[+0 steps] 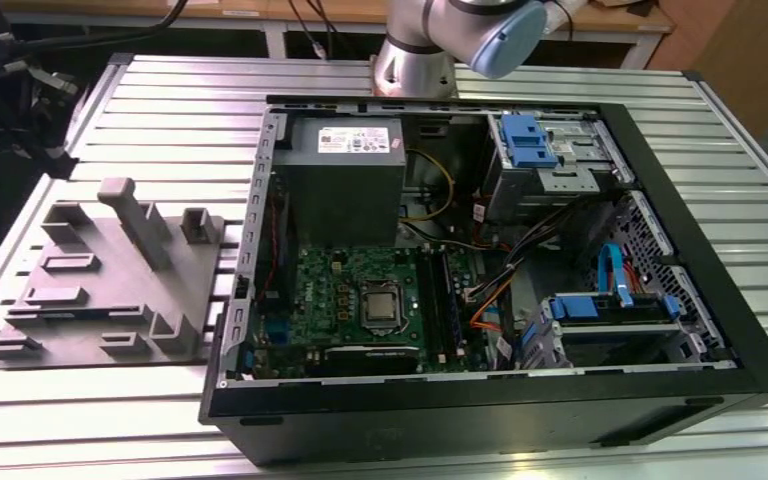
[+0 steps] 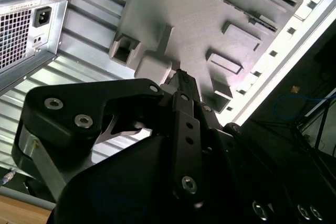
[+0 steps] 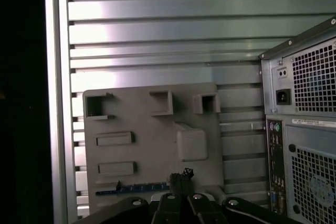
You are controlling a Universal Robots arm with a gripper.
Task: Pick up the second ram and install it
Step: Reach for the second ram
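I have the tool (image 3: 181, 176) over the grey fixture (image 3: 152, 150), its tips drawn together with nothing between them. In the first wrist view the tips line up with the fixture's edge, where the second ram (image 3: 139, 187) lies. It shows as a thin blue-green strip seated edge-up in a slot along that edge, and only its narrow top is visible. I cannot tell how far the tips hang above it, but they are not touching it.

The fixture sits on the slatted worktop (image 1: 171, 90). The open computer case (image 1: 424, 425) is just beside the fixture, and the motherboard (image 1: 344, 290) lies flat inside it.

I judge the stick to be very light and stiff along its length, but brittle if twisted or levered. Its flat faces are likely smooth, so a weak pinch might slip. The safest hold, I think, is across the two flat faces near the middle of its length. That hold stays clear of the contact edge down in the slot and lets the stick lift straight out without rocking.
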